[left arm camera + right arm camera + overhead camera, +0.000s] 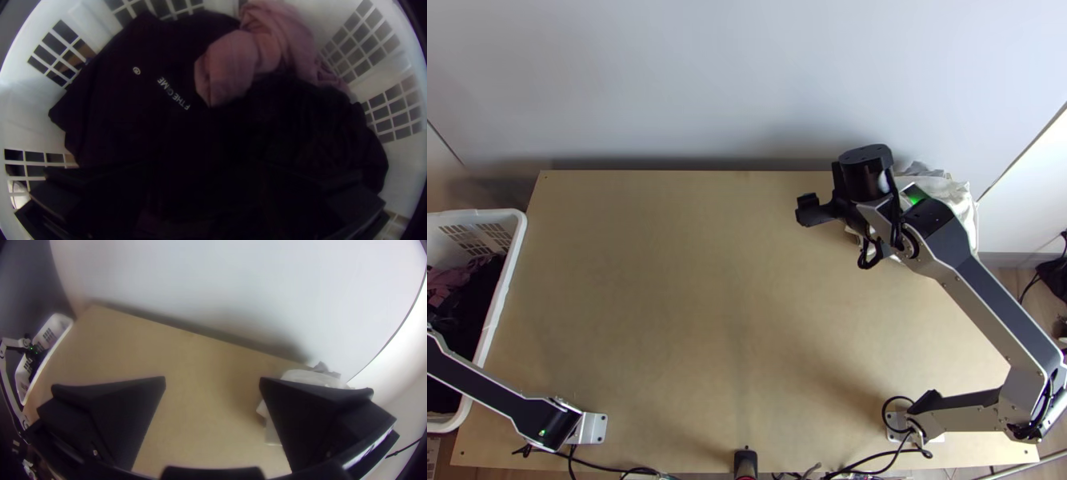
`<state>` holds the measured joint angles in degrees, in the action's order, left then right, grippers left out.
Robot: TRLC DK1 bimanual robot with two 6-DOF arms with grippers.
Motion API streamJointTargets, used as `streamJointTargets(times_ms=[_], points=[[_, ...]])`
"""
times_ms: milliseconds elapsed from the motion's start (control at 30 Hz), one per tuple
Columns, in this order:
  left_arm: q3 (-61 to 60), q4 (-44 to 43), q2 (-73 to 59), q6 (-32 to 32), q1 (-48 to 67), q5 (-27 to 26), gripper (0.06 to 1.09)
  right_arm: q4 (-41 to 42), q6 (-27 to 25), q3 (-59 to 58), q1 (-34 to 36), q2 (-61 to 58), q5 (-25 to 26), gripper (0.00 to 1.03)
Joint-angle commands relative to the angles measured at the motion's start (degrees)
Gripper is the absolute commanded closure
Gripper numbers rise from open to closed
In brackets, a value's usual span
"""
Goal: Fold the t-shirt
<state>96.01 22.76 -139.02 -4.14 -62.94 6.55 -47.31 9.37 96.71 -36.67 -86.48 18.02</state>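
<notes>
My right gripper (829,210) is above the table's back right part. In the right wrist view, the right gripper (212,381) has its fingers wide apart, with bare tabletop between them. The left wrist view looks into the laundry basket, where the left gripper (207,175) is open over dark cloth. A dark garment (120,102) with small white lettering lies bunched in there, beside a crumpled pink cloth (231,66) and more black cloth (311,120). Which of these is a t-shirt, I cannot tell.
The white basket (507,264) stands at the table's left edge. A pile of whitish cloth (961,196) lies at the back right corner, partly under the right arm. Bare wooden tabletop (691,296) spreads between the arms. A pale wall (707,80) rises behind.
</notes>
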Motion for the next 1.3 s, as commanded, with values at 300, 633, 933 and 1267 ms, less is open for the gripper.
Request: streamJointTargets(times_ms=[300,633,933,1267], points=[[-1.08,-2.37,-0.99,-1.48,0.01,-6.46,0.38,-0.33,-1.1,-1.34,-0.42,-0.18,0.52,0.05],[0.23,-2.29,-2.22,-1.04,-0.96,-6.9,1.05,-0.33,-2.25,-1.61,-0.42,-0.18,1.58,0.05],[2.43,-2.02,-1.34,-0.52,-1.4,-6.9,0.9,-0.33,-2.33,-1.78,-0.51,-0.45,2.98,0.05],[0.76,1.93,4.9,-2.71,-1.57,-7.6,1.05,-0.33,-2.42,-1.78,-0.51,-0.45,4.04,0.05]])
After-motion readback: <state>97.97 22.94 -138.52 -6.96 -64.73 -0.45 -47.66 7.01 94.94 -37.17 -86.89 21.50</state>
